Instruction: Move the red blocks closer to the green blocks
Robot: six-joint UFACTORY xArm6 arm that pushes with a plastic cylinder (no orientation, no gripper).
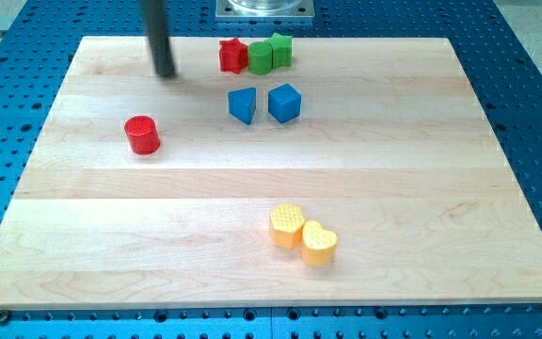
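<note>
A red star-shaped block [231, 55] sits near the view's top, touching a green round block [260, 57], with a second green block [281, 49] just to its right. A red cylinder [142, 135] stands alone toward the view's left. My tip [166, 72] is at the lower end of the dark rod, above and slightly right of the red cylinder, well left of the red star. It touches no block.
Two blue blocks [243, 104] [284, 103] sit side by side below the green blocks. Two yellow blocks, one hexagonal [287, 225] and one heart-shaped [318, 242], touch near the view's bottom centre. The wooden board [440, 188] lies on a blue perforated table.
</note>
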